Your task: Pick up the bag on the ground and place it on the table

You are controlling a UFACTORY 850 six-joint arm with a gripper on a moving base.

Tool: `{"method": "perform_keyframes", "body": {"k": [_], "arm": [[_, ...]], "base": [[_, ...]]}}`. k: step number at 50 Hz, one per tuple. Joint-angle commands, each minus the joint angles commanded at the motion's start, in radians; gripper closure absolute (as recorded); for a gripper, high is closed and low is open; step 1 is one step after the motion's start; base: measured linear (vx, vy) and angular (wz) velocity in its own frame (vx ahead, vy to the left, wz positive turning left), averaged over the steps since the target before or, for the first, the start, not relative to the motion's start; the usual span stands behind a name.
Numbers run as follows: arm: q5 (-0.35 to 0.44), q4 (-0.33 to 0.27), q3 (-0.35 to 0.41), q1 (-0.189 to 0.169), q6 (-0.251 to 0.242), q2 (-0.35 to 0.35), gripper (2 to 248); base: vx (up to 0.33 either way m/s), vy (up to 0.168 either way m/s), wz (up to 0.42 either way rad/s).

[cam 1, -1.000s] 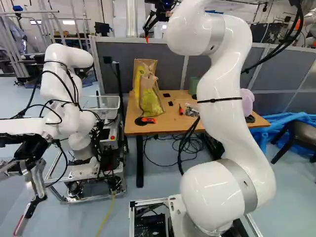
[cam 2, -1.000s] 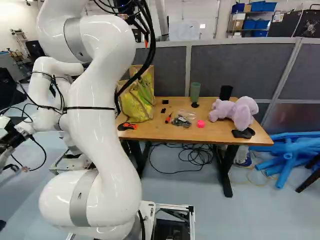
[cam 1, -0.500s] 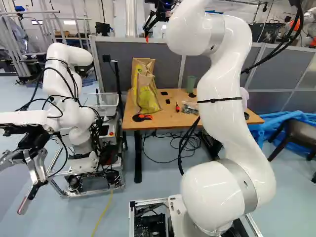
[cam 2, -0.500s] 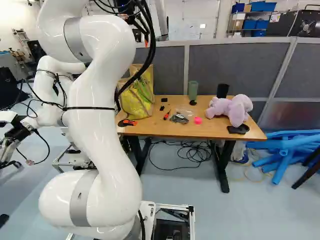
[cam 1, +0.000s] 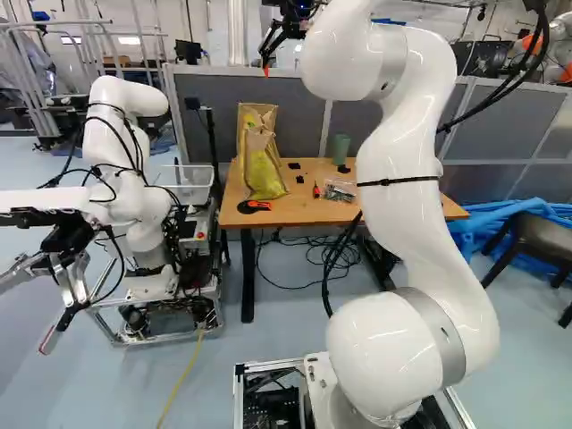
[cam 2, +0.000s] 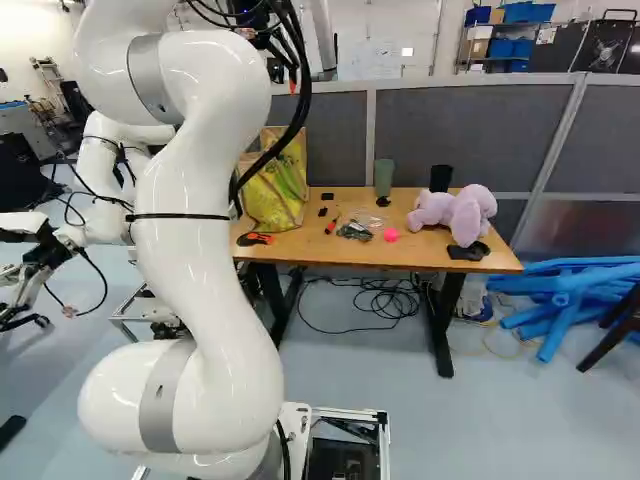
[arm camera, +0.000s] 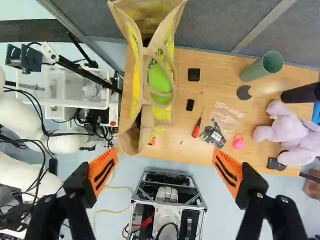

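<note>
Wrist view first: the tool (arm camera: pixel 165 154) has its two fingers spread wide, with neither touching anything from the task. The paper bag (arm camera: pixel 162 87) is ahead of the tool, off toward the finger on the side of another robot (arm camera: pixel 20 120), and it stands at one end of the worktop (arm camera: pixel 190 140). From above, its mouth is drawn out along the worktop's depth, from the front edge back toward the divider (arm camera: pixel 210 25). That long axis crosses the line joining the fingers, so I judge that a closing stroke would press on its broad sides. Left base view: the bag stands upright on the worktop, not on the ground as the task words it, at the end nearer the other machine. The single arm (cam 1: pixel 402 179) reaches up and over, holding the tool well above the worktop. Right base view: the arm hides a part of the bag, and the plush toy (cam 2: pixel 460 212) sits at the worktop's opposite end. The placing looks done to me; the likely need is to keep the open tool clear of the bag's handles, since a low sweep across the worktop could hook one and tip it.
</note>
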Motion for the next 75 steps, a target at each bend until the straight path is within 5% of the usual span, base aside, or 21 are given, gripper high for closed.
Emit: {"method": "perform_keyframes", "body": {"k": [75], "arm": [[0.004,0.000,0.004,0.000,0.000,0.002,3]], "base": [[-0.056,-0.001,0.002]]}}
